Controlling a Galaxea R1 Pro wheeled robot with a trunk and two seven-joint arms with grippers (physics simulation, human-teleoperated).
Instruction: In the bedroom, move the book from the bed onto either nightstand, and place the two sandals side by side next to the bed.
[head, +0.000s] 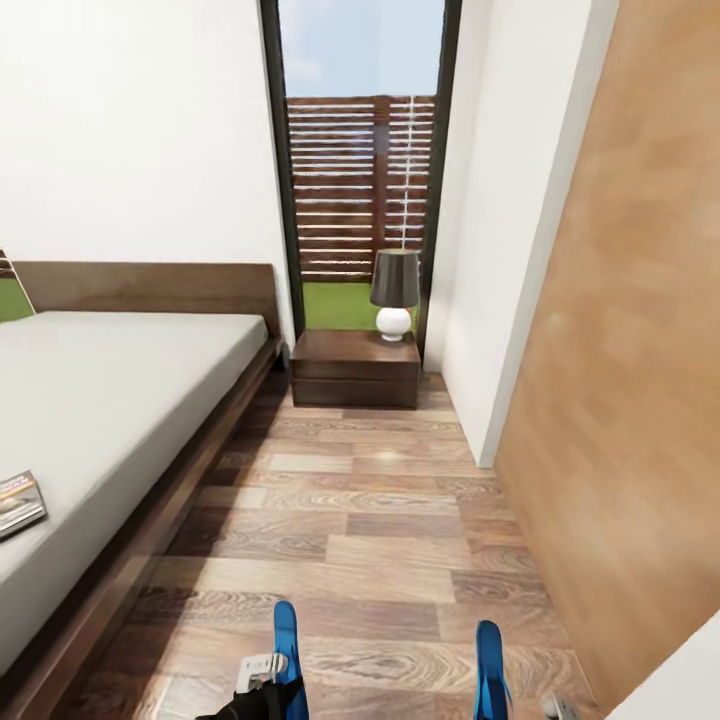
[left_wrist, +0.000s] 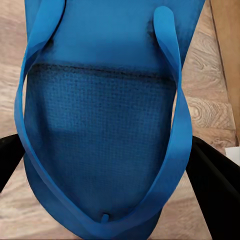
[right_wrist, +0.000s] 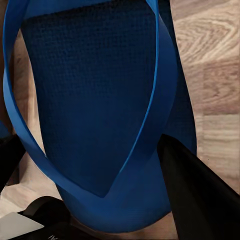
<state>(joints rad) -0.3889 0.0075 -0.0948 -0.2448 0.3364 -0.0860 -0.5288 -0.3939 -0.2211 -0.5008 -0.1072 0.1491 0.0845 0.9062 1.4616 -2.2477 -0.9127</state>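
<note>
The book (head: 20, 502) lies on the grey mattress of the bed (head: 120, 390), at the left edge of the head view. The dark nightstand (head: 355, 368) stands on the floor past the bed's far corner, under the window. My left gripper (head: 264, 676) is shut on one blue sandal (head: 286, 640), held on edge above the floor. In the left wrist view this sandal (left_wrist: 100, 125) sits between the black fingers (left_wrist: 216, 185). My right gripper (right_wrist: 90, 150) is shut on the other sandal (right_wrist: 95, 100), which also stands on edge in the head view (head: 489, 660).
A lamp (head: 394, 290) with a dark shade and white base stands on the nightstand. A white wall corner (head: 500, 300) and a wooden panel (head: 630, 380) close the right side. Wood-plank floor (head: 380, 500) runs between the bed and that wall.
</note>
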